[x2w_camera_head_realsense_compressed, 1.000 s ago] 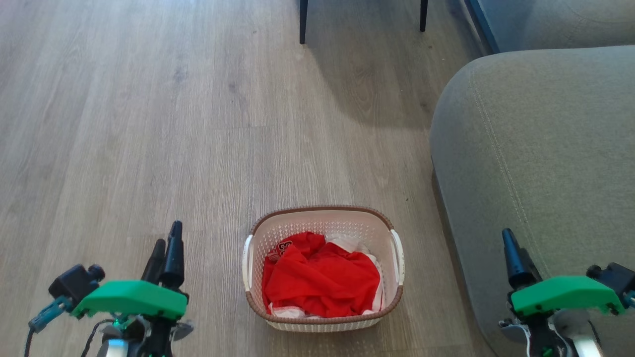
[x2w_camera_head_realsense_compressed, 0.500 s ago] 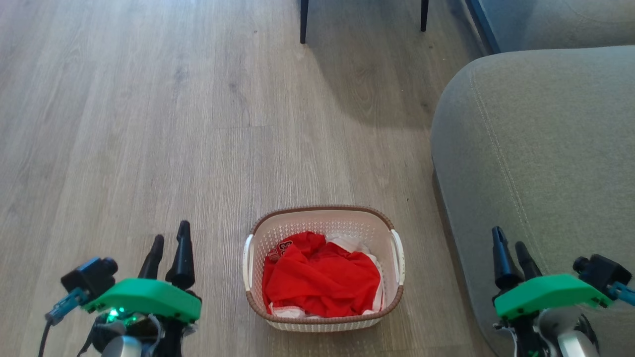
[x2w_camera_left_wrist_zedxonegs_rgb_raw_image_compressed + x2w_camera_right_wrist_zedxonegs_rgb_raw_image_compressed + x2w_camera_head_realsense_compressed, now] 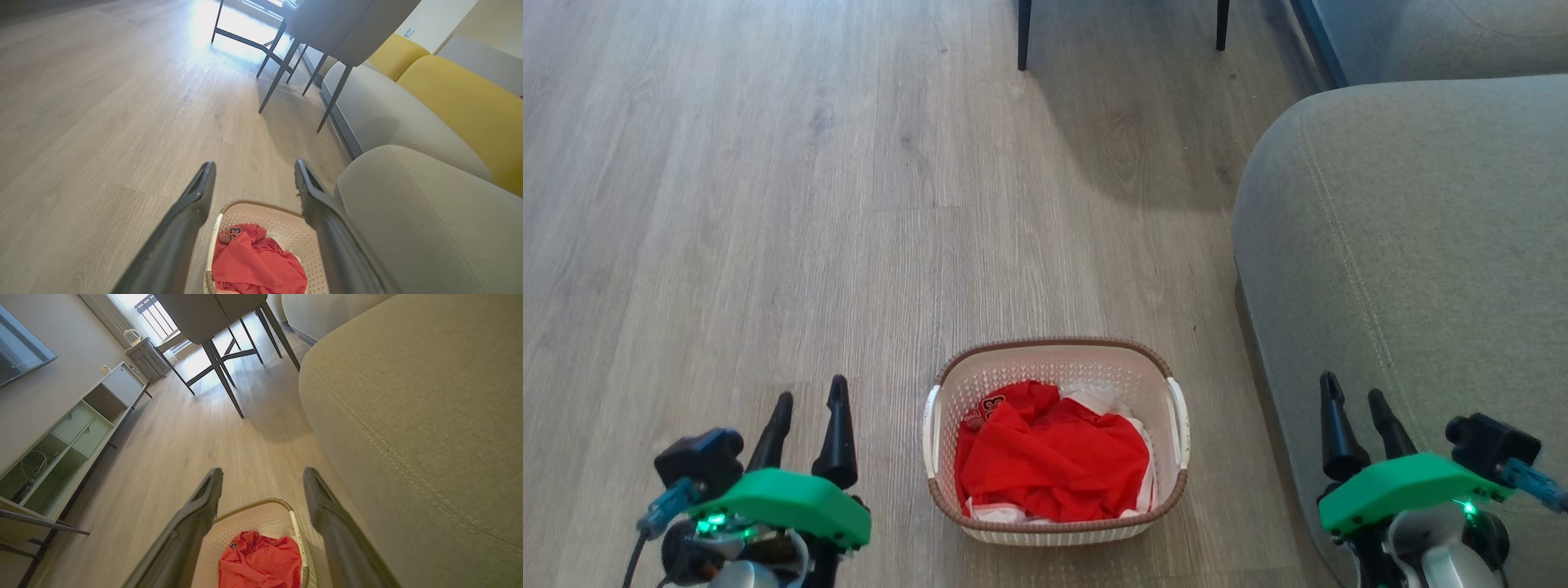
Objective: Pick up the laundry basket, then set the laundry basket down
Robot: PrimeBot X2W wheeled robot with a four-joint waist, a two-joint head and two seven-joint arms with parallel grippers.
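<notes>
A home living room is indicated: a grey sofa [image 3: 1405, 245] with yellow cushions [image 3: 457, 98] is set on a wood-plank floor [image 3: 768, 204]. A chair [image 3: 327, 24] on thin dark legs is seen beyond. A television [image 3: 16, 351] is seen on the wall above a low cabinet [image 3: 81, 428] with drawers. A laundry basket [image 3: 1054, 367] of clothes is placed on the floor.

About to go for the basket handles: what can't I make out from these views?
- Floor of the laundry basket: head view, covered by the red clothes.
- Its near end: both wrist views, cut off by the bottom edge.
- Its right handle: left wrist view, behind a finger of the left pincer.
</notes>
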